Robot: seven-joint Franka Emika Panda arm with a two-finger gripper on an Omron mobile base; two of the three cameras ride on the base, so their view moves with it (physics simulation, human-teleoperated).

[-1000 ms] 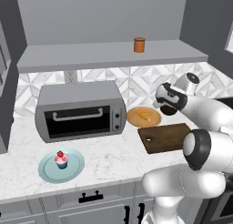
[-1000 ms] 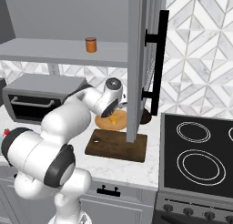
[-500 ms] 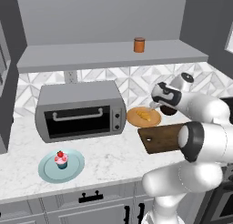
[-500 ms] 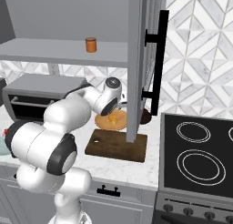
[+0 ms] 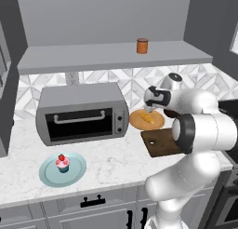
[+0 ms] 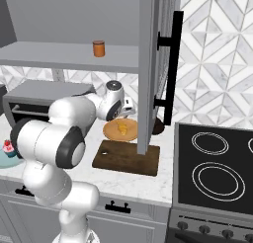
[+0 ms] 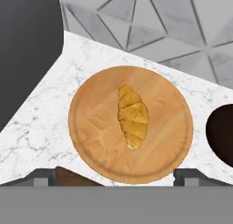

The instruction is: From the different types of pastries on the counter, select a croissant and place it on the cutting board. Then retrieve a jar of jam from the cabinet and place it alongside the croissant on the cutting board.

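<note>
The gripper [image 7: 116,176] hangs with jaws spread wide and empty above the croissant [image 7: 132,116], which lies in the middle of the round tan plate [image 7: 95,141]. The cutting board [image 5: 160,142] lies just in front of that plate; the jar of jam [image 5: 142,45] stands on the cabinet [image 5: 83,58] shelf above.

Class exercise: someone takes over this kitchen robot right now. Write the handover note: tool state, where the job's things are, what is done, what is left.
Tool: open, holding nothing, above the round tan plate.
Croissant: lying on that plate, on the counter beside the toaster oven.
Cutting board: nothing on it, just in front of the plate.
Jar of jam: upright on the cabinet shelf.
Cupcake: on the blue plate; leave it.
Done: nothing placed yet.
Left: pick up the croissant, set it on the board, then fetch the jar and stand it alongside.
</note>
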